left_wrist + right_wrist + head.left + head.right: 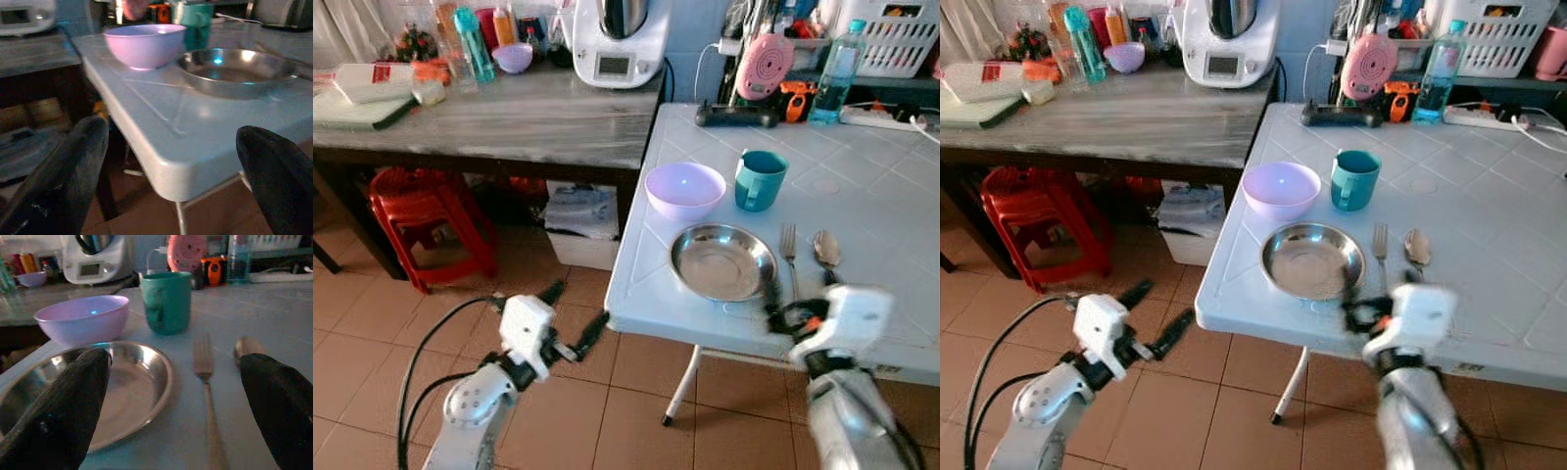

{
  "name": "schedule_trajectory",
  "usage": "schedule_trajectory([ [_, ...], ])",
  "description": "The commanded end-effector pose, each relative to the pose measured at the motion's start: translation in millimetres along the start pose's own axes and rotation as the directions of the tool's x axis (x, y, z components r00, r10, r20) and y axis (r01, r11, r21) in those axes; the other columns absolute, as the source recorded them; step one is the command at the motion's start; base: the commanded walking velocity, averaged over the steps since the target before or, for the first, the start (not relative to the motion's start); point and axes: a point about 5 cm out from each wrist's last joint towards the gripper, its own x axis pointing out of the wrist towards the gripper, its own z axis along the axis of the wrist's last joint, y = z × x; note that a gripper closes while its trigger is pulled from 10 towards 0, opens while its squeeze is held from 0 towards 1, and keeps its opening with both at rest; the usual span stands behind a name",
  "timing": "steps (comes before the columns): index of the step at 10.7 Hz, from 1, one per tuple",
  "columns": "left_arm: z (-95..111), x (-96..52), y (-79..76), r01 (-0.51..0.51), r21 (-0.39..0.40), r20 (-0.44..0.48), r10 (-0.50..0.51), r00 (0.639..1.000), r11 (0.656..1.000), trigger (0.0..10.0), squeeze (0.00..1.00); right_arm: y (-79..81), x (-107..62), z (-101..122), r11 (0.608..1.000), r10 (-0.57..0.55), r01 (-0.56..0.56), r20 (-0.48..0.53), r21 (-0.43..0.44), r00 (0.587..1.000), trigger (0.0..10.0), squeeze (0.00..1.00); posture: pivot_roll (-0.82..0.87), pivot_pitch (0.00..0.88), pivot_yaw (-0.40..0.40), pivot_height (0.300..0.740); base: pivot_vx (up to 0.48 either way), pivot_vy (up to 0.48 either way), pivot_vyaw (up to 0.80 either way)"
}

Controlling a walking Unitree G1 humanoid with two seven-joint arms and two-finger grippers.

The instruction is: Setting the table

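Observation:
On the white folding table (901, 225) a steel plate (722, 260) lies near the front edge. Behind it stand a lilac bowl (685, 189) and a teal mug (760, 179). A fork (789, 250) and a spoon (826, 250) lie to the right of the plate. My right gripper (798, 296) hovers open at the table's front edge, one finger over the plate's rim and the other over the spoon, with the fork (205, 382) between them. Below and left of the table corner, my left gripper (573, 313) is open and holds nothing.
A wooden side table (509, 122) at the left carries a kitchen appliance (619, 39), bottles and a small bowl. Red stools (426, 220) and a box (582, 220) stand under it. A water bottle (834, 73), a power strip and a basket sit at the table's back.

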Motion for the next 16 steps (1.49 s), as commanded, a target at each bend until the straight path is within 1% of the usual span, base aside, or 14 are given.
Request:
schedule_trajectory([
  [1, 6.7, -5.8, 2.1, 0.044, 0.022, 0.008, -0.044, 0.999, 0.999, 10.0, 0.00, -2.3, 3.4, -4.5, 0.999, 0.021, -0.020, -0.050, 0.029, 0.999, 10.0, 0.00, 0.04, 0.056, 0.035, 0.740, 0.000, 0.000, 0.00],
  [2, 6.4, -8.2, 2.2, 0.051, 0.015, 0.004, -0.051, 0.999, 0.999, 10.0, 0.00, -3.0, 4.6, -4.6, 0.999, 0.030, -0.028, -0.059, 0.036, 0.998, 10.0, 0.00, 0.04, 0.057, 0.035, 0.740, 0.000, 0.000, 0.00],
  [3, 4.0, -16.4, -1.6, 0.123, 0.014, -0.031, -0.123, 0.992, 0.992, 10.0, 0.00, -14.5, 13.8, -3.4, 0.999, 0.010, -0.006, -0.086, 0.049, 0.996, 10.0, 0.00, 0.04, 0.063, 0.043, 0.740, 0.000, 0.000, 0.00],
  [4, 4.3, -15.5, -1.9, 0.140, 0.017, -0.040, -0.140, 0.989, 0.990, 10.0, 0.00, -21.5, 18.4, 1.2, 0.998, 0.003, 0.002, -0.080, 0.059, 0.997, 10.0, 0.00, 0.04, 0.062, 0.052, 0.740, 0.000, 0.000, 0.00],
  [5, 5.5, -13.9, -3.1, 0.170, 0.044, -0.046, -0.168, 0.985, 0.985, 10.0, 0.00, -24.4, 20.4, 1.9, 0.997, 0.010, -0.003, -0.084, 0.076, 0.996, 10.0, 0.00, 0.04, 0.063, 0.057, 0.740, 0.000, 0.000, 0.00],
  [6, 8.9, -11.3, -6.2, 0.189, 0.068, -0.036, -0.187, 0.982, 0.980, 10.0, 0.00, -21.8, 24.7, -2.2, 0.986, 0.064, -0.043, -0.129, 0.164, 0.990, 10.0, 0.00, 0.04, 0.065, 0.059, 0.740, 0.000, 0.000, 0.00],
  [8, 9.4, -11.1, -8.3, 0.192, 0.069, -0.031, -0.190, 0.981, 0.979, 10.0, 0.00, -20.6, 30.9, -5.1, 0.985, 0.095, -0.070, -0.154, 0.159, 0.984, 10.0, 0.00, 0.05, 0.065, 0.063, 0.740, 0.000, 0.000, 0.00],
  [9, 10.4, -12.1, -8.5, 0.196, 0.104, -0.038, -0.193, 0.981, 0.975, 10.0, 0.00, -19.5, 36.6, -8.6, 0.972, 0.116, -0.075, -0.177, 0.223, 0.977, 10.0, 0.00, 0.05, 0.067, 0.060, 0.740, 0.000, 0.000, 0.00],
  [12, 10.6, -14.7, -11.5, 0.174, 0.090, -0.033, -0.172, 0.985, 0.981, 10.0, 0.00, -8.3, 53.4, -5.1, 0.961, 0.195, -0.150, -0.185, 0.231, 0.963, 10.0, 0.00, 0.08, 0.074, 0.049, 0.740, 0.000, 0.000, 0.00],
  [13, 10.8, -15.7, -12.9, 0.173, 0.090, -0.032, -0.171, 0.985, 0.981, 10.0, 0.00, -6.2, 55.9, -6.3, 0.958, 0.206, -0.157, -0.193, 0.240, 0.959, 10.0, 0.00, 0.09, 0.078, 0.041, 0.740, 0.000, 0.000, 0.00],
  [14, 10.8, -17.0, -13.9, 0.171, 0.091, -0.032, -0.169, 0.985, 0.981, 10.0, 0.00, -4.1, 59.1, -9.0, 0.942, 0.202, -0.133, -0.205, 0.308, 0.958, 10.0, 0.00, 0.09, 0.079, 0.036, 0.740, 0.000, 0.000, 0.00],
  [15, 12.7, -18.4, -13.4, 0.187, 0.138, -0.037, -0.184, 0.982, 0.973, 10.0, 0.00, 0.3, 61.1, -10.7, 0.931, 0.228, -0.145, -0.223, 0.336, 0.948, 10.0, 0.00, 0.10, 0.082, 0.032, 0.740, 0.000, 0.000, 0.00],
  [16, 14.4, -20.0, -11.9, 0.194, 0.161, -0.034, -0.191, 0.981, 0.968, 10.0, 0.00, 1.6, 60.7, -13.9, 0.933, 0.238, -0.152, -0.240, 0.327, 0.941, 10.0, 0.00, 0.11, 0.082, 0.028, 0.740, 0.000, 0.000, 0.00],
])
